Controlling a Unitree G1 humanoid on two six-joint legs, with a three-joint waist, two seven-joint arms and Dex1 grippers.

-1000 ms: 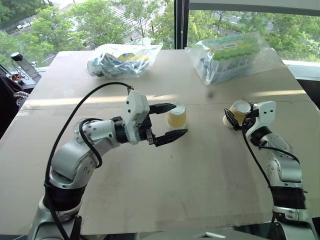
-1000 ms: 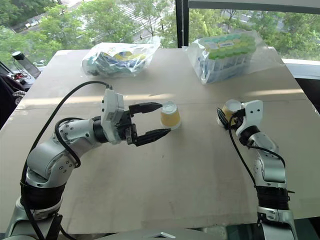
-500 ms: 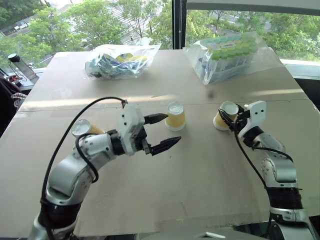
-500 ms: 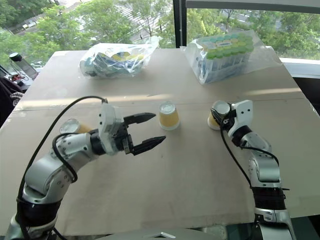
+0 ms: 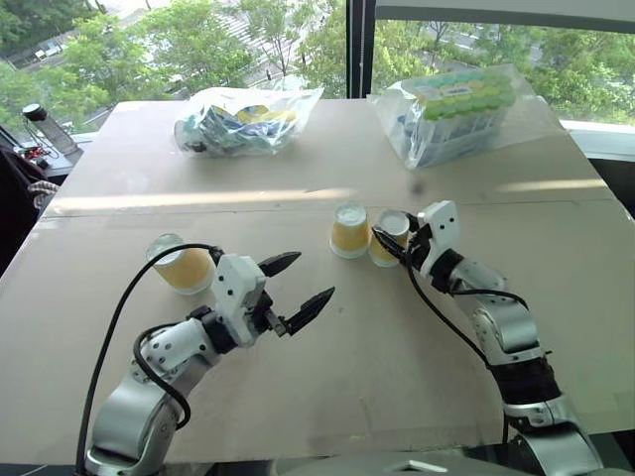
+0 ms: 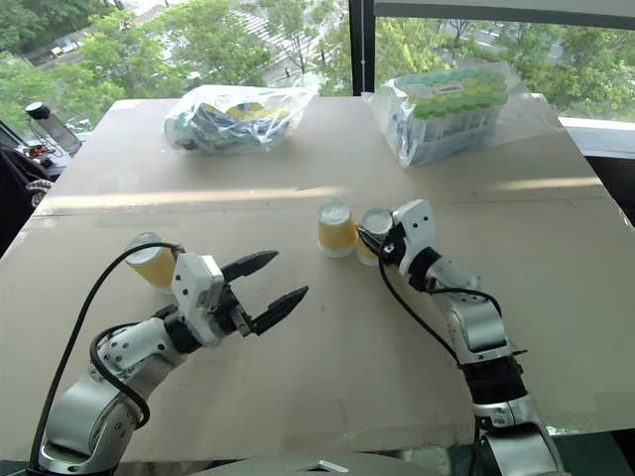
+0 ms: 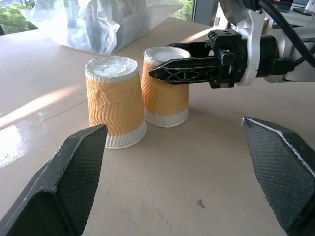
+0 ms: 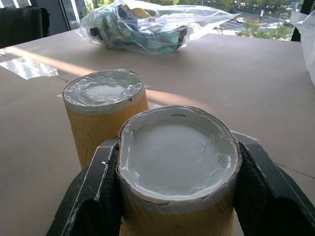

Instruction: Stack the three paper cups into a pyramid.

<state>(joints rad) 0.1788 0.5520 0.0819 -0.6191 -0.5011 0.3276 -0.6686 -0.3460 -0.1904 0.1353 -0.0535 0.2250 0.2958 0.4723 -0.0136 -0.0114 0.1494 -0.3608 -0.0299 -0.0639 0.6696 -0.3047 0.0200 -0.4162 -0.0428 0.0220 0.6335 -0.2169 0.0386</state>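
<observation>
Since a second ago, the right gripper point(image 5: 389, 241) has carried its paper cup point(image 5: 386, 234) leftward across the table until it stands just beside the middle cup point(image 5: 350, 229), both inverted with white bases up; whether the two cups actually touch is hard to tell from above, though the left wrist view suggests they stand nearly together. Its black fingers are clamped on the cup's sides. Meanwhile the left gripper point(image 5: 295, 290) has drawn back toward the robot, its fingers spread wide and grasping nothing, which uncovers the third cup point(image 5: 182, 266), also inverted, near the table's left side, well apart from the pair.

Setting the two cups side by side likely forms the bottom row of the pyramid, leaving the third cup to go on top; the empty left gripper sits near that cup, probably ready to fetch it.

Everything rests on a tan board tabletop point(image 5: 357, 347) with a seam across it. Two clear plastic bags of packaged goods point(image 5: 247, 119) point(image 5: 458, 107) lie at the far edge, before a large window onto green trees.
</observation>
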